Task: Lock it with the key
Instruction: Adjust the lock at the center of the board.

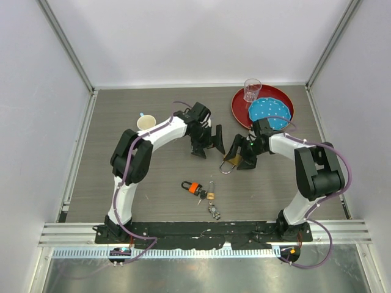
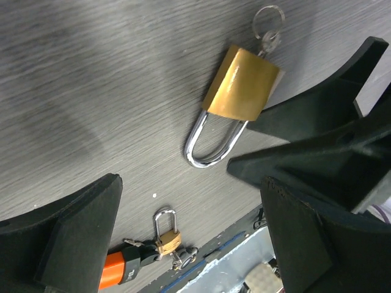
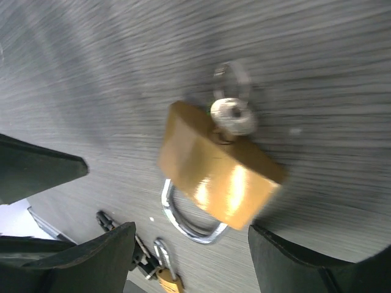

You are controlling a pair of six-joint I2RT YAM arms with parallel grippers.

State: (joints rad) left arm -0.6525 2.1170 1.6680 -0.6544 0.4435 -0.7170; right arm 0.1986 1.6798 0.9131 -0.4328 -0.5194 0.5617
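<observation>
The big brass padlock (image 1: 234, 162) lies flat mid-table with its silver shackle (image 2: 211, 145) closed. A small silver key on a ring (image 2: 267, 33) sits at its base. It also shows, blurred, in the right wrist view (image 3: 220, 174). My right gripper (image 1: 243, 159) is open, its fingers (image 3: 317, 262) just short of the padlock and empty. My left gripper (image 1: 209, 146) is open and empty, hovering just left of the padlock. The padlock with an orange body and a black shackle (image 1: 194, 188) lies nearer the front, untouched; it also shows in the left wrist view (image 2: 116, 270).
A tiny brass padlock (image 1: 210, 196) with a silver keychain (image 1: 214, 210) lies beside the orange padlock. A cream cup (image 1: 146, 122) stands at the left. A red tray (image 1: 241, 104) at the back right holds a clear glass (image 1: 252, 89) and a blue dotted plate (image 1: 270, 112).
</observation>
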